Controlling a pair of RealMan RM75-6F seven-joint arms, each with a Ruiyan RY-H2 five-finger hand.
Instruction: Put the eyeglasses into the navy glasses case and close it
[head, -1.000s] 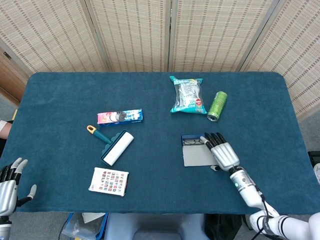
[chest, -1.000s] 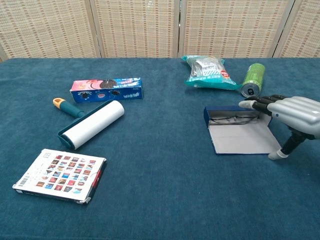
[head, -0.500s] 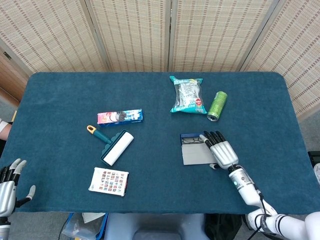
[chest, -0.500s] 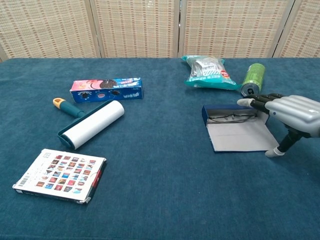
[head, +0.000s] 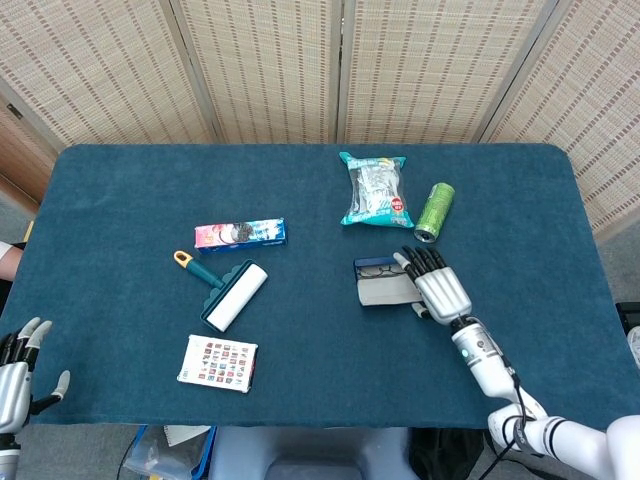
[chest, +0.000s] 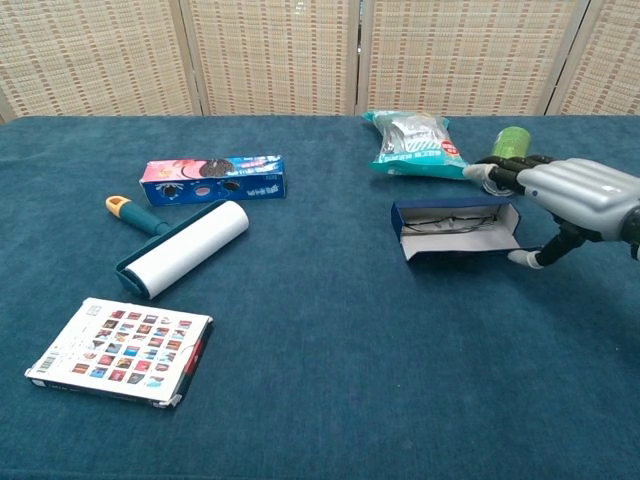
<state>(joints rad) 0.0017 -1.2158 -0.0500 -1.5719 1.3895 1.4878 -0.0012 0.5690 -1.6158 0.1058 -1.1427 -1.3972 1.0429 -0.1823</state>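
Observation:
The navy glasses case (head: 384, 283) (chest: 455, 229) lies right of the table's middle. Its grey-lined lid is tilted partway up toward the tray. The eyeglasses (chest: 450, 221) lie inside, dark frames showing in the chest view and at the case's far edge (head: 376, 268) in the head view. My right hand (head: 438, 288) (chest: 567, 193) is at the case's right end, fingers stretched out over it and the thumb tip touching the lid's near corner. It grips nothing. My left hand (head: 18, 369) hangs off the table's near left corner, fingers apart and holding nothing.
A green can (head: 435, 211) (chest: 510, 144) and a snack bag (head: 375, 189) (chest: 416, 146) lie just beyond the case. Left of centre are a cookie box (head: 240, 235) (chest: 212, 178), a lint roller (head: 228, 291) (chest: 181, 244) and a printed card box (head: 218, 362) (chest: 120, 348).
The lid, flat on the table before, has swung up. The case slid left and away as my right hand pushed forward. My left hand stayed still.

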